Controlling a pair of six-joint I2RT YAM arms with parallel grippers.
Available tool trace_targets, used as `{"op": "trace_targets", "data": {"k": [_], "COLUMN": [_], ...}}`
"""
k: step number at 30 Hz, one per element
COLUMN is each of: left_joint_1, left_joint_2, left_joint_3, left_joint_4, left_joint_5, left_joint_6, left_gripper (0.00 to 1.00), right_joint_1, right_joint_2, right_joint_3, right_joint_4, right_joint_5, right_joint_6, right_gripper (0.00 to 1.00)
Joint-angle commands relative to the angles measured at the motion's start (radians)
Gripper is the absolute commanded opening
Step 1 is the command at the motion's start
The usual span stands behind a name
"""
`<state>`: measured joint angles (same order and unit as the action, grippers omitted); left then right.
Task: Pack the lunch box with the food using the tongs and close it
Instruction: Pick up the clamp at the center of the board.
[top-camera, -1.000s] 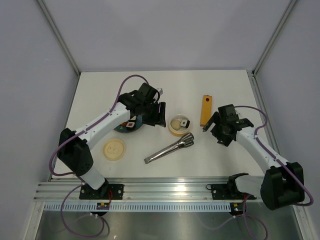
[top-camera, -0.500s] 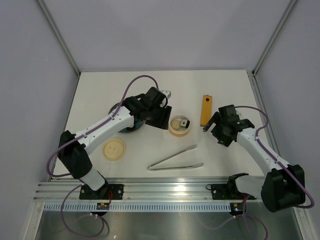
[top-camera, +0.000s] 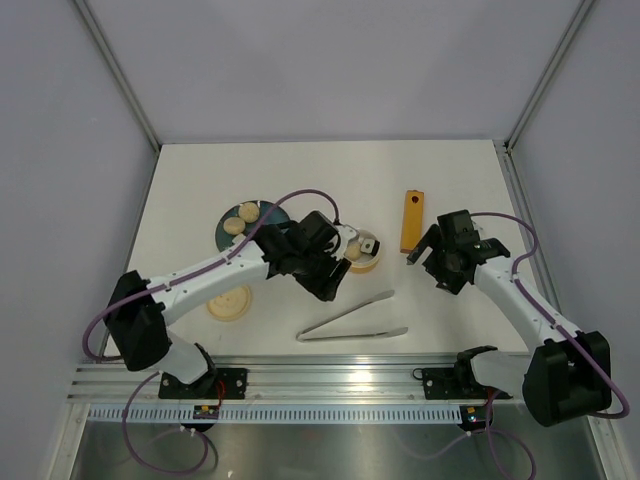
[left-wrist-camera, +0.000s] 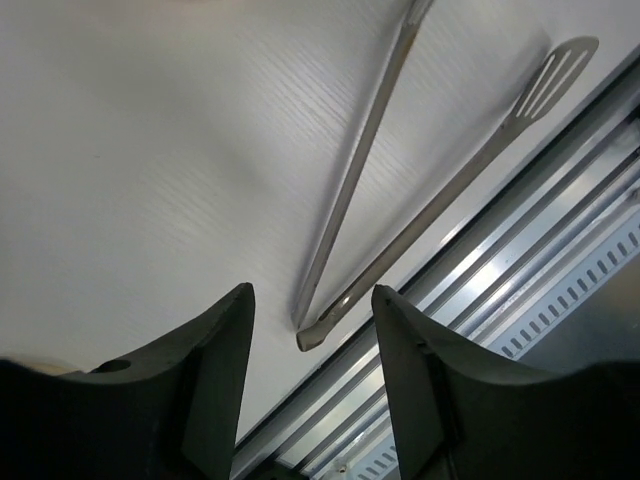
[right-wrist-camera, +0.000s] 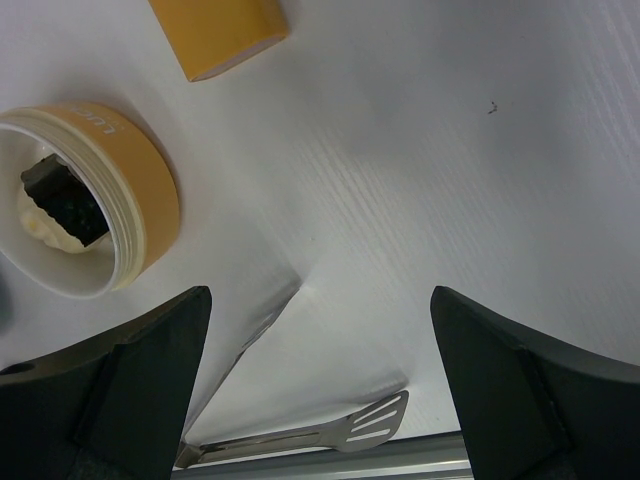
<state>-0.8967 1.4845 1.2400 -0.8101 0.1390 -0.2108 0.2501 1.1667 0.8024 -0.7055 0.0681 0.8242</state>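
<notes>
Right tool (right-wrist-camera: 318, 330): jaws spread wide, held above the white surface (right-wrist-camera: 470, 150).
Lunch box (right-wrist-camera: 150, 215): left, open-topped, with pale food (right-wrist-camera: 30, 222) under a dark piece (right-wrist-camera: 62, 200).
Orange block (right-wrist-camera: 220, 30): far, only one end in view.
Tongs (right-wrist-camera: 300, 438): near, lying flat, slotted tip showing.

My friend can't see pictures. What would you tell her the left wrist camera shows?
Silvery tongs lie spread in a V on the white table, joined end nearest the camera. The left gripper hovers above them, open and empty.

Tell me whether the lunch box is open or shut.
Open. The tub is uncovered, food showing inside; its lid lies apart on the table.
</notes>
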Motion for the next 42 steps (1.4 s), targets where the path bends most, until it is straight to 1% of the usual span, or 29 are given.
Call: {"op": "trace_targets", "data": {"k": [1, 7, 9, 11, 15, 21, 22, 25, 26, 28, 29, 36, 39, 42], "left_joint_1": [-0.047, -0.107, -0.111, -0.113, -0.117, -0.134, -0.134, -0.137, -0.139, -0.14, -0.14, -0.139, -0.133, -0.081], "left_joint_2": [0.063, 0.172, 0.206, 0.224, 0.278, 0.322, 0.329, 0.336, 0.332, 0.304, 0.292, 0.154, 0.08, 0.022], "left_joint_3": [-0.051, -0.036, -0.03, -0.025, -0.031, -0.016, -0.013, -0.001, 0.004, 0.016, 0.019, 0.059, 0.091, 0.128], "left_joint_4": [0.074, 0.112, 0.124, 0.135, 0.161, 0.181, 0.183, 0.181, 0.175, 0.166, 0.158, 0.143, 0.12, 0.094], "left_joint_5": [0.06, 0.019, 0.002, -0.012, -0.013, -0.087, -0.104, -0.134, -0.157, -0.171, -0.177, -0.145, -0.192, -0.223], "left_joint_6": [0.041, 0.021, 0.011, 0.005, 0.014, -0.007, -0.013, -0.044, -0.047, -0.055, -0.058, -0.056, -0.079, -0.14], "left_gripper": [0.6, 0.72, 0.72, 0.7, 0.59, 0.5, 0.42, 0.29, 0.19, 0.05, 0.0, 0.0, 0.0, 0.0], "right_joint_1": [0.012, 0.012, 0.011, 0.012, 0.012, 0.012, 0.011, 0.011, 0.012, 0.011, 0.011, 0.011, 0.011, 0.011], "right_joint_2": [-0.033, -0.048, -0.048, -0.052, -0.064, -0.067, -0.068, -0.068, -0.07, -0.071, -0.073, -0.071, -0.075, -0.076], "right_joint_3": [0.004, -0.003, -0.006, -0.008, -0.012, -0.023, -0.025, -0.022, -0.02, -0.017, -0.017, -0.016, -0.014, -0.011], "right_joint_4": [-0.018, -0.028, -0.026, -0.025, -0.028, -0.028, -0.026, -0.035, -0.037, -0.045, -0.045, -0.042, -0.049, -0.072], "right_joint_5": [0.021, 0.027, 0.025, 0.022, 0.024, 0.025, 0.024, 0.027, 0.03, 0.038, 0.039, 0.042, 0.064, 0.09], "right_joint_6": [0.003, 0.0, 0.0, 0.0, 0.0, 0.003, 0.004, 0.001, 0.0, -0.003, -0.005, -0.007, -0.008, -0.01], "right_gripper": [1.0, 1.0, 1.0, 1.0, 1.0, 0.99, 1.0, 0.99, 0.99, 1.0, 0.99, 1.0, 1.0, 0.99]}}
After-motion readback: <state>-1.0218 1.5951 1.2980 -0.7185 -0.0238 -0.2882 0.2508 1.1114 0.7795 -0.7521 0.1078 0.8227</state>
